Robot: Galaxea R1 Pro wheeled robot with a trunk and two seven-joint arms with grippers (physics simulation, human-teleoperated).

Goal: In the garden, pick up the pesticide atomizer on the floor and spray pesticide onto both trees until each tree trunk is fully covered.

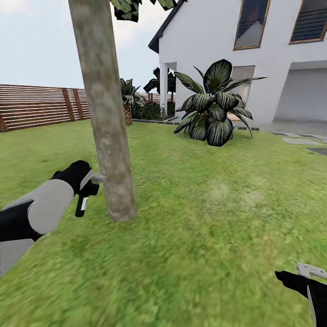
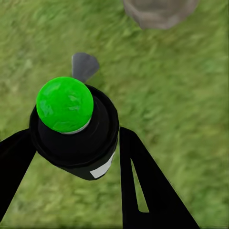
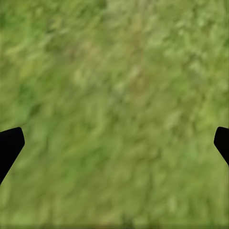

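Head view, my left end effector (image 1: 86,184) clamped on the pesticide atomizer (image 1: 83,203), nozzle just beside the tree trunk (image 1: 106,122), white specks on its bark, my right end effector (image 1: 309,272) spread wide and empty, open grass (image 1: 218,218) between, fence (image 1: 36,106) well apart.

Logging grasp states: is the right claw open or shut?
Open. In the right wrist view its fingertips sit at opposite edges, with only grass between.

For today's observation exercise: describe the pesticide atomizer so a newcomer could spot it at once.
Find the thick grey-brown tree trunk on the lawn. Just to its left, the left gripper holds the pesticide atomizer, a small black canister hanging down. Unlike the grey-white arm, it is dark with a pale label strip.
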